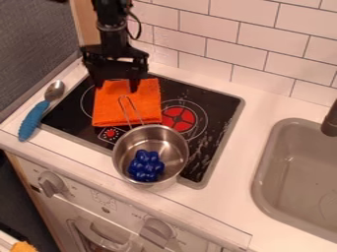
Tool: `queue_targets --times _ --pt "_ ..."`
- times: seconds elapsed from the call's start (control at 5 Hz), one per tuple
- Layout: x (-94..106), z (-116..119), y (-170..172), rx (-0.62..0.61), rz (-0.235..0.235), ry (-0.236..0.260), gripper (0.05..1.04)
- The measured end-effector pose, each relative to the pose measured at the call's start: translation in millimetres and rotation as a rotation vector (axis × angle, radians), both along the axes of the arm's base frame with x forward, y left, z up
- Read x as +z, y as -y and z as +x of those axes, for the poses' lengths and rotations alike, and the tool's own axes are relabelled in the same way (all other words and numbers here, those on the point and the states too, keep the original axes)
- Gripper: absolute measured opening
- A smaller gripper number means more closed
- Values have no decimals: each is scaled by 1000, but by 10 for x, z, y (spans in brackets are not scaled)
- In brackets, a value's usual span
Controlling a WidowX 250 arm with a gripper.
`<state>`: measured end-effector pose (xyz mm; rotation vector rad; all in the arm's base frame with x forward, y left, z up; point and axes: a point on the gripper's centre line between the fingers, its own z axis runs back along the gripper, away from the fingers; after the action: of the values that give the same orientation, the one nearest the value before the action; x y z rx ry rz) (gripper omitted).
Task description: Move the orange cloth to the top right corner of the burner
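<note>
I have the tool (117,86) spread over the far edge of the orange cloth (110,104), most of which lies toward five o'clock.

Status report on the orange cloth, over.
Gripper open at cloth's back edge. Cloth on stovetop, not at top right corner. Pot handle overlaps cloth, may snag.

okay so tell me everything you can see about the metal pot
The pot is round, silvery and shiny, apparently steel, with no lid on. Its handle, a narrow loop of wire, points back toward the tiled wall and crosses over the orange cloth; whether they touch is hard to tell. It sits upright by the front edge of the cooktop. Inside lies a blue, lumpy thing, like a bunch of grapes.
</note>
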<state>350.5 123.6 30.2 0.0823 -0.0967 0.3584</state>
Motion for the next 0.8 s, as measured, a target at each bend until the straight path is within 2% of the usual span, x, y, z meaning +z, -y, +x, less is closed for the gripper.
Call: queue_targets --times 0.2,0.4,0.6,0.8 --pt "-155 -9 73 -16 -5 -17 1003" --pt "-184 50 143 -65 32 -30 1003" --pt "-200 131 252 -89 20 -22 1001" --pt "-208 279 556 -149 -44 12 1001"
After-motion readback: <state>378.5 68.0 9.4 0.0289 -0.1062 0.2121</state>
